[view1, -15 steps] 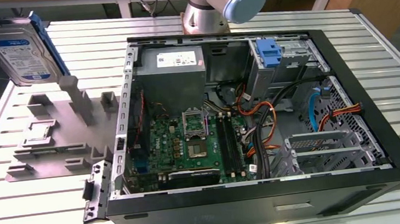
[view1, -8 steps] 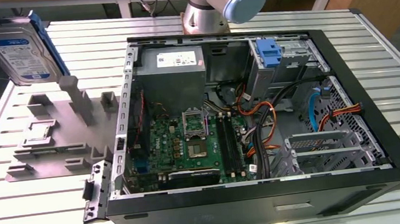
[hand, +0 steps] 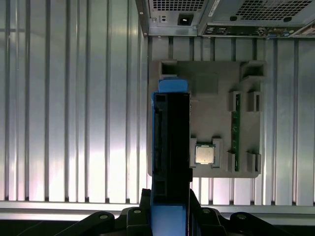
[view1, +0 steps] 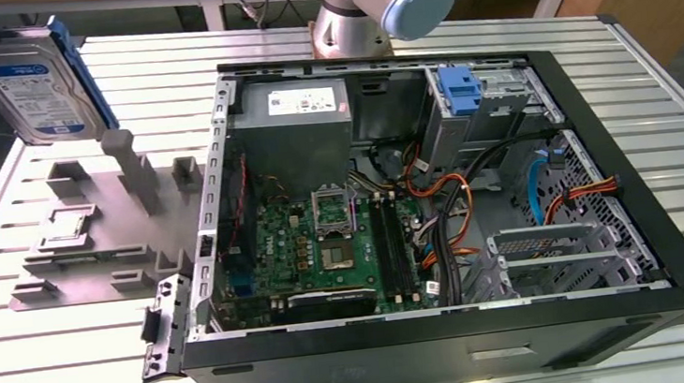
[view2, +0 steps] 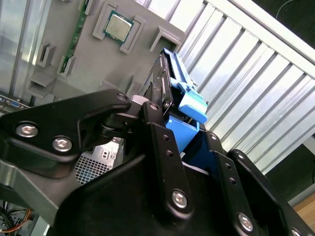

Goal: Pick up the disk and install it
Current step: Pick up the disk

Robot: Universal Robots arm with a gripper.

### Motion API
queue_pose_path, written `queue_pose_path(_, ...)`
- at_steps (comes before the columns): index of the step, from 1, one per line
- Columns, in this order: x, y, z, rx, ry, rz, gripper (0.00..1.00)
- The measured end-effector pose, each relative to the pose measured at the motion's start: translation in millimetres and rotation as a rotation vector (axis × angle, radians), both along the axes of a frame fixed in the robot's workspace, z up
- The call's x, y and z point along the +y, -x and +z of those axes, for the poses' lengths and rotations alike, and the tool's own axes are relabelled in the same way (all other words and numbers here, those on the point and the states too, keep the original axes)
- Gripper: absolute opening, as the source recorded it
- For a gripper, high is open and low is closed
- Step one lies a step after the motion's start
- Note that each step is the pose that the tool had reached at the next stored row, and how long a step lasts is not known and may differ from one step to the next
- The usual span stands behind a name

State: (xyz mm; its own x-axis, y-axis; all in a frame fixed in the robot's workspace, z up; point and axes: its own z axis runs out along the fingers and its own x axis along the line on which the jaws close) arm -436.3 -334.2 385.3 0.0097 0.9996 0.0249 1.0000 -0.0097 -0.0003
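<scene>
- the end effector (hand: 170,209) is closed on the disk (view1: 37,80). in the first wrist view its black fingers (hand: 145,201) press on the two wide faces of the disk near one end.
- in the exterior view the disk is in the air at the exterior view's left, standing on its edge. it is above the grey fixture (view1: 95,239) and does not touch it.
- the disk is well apart from the open computer case (view1: 456,331), which lies on the ribbed metal tabletop (view1: 658,76).
- the disk is flat and rectangular with a silver metal body. its wide face carries a white-and-blue label, turned to the exterior camera. blue plastic rails run along its edges.
- the first wrist view looks at the disk edge-on: a dark narrow side with blue plastic at both ends.
- in the second wrist view the blue carrier of the disk comes out between the black fingers, with a lighter blue tab (view2: 192,105) at its end.
- the grey fixture holds a square processor chip (hand: 204,155) in one pocket and a green memory stick (hand: 236,125) in a slot just beside it.
- inside the case a green motherboard (view1: 321,240) is visible, and a tall blue latch piece (view1: 465,95) sits at the drive bay.
</scene>
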Motion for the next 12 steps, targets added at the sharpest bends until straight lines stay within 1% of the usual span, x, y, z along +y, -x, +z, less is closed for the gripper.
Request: queue_pose_path(12, 0.0, 0.0, 2.6, -0.0001, 0.0, 0.0, 0.37)
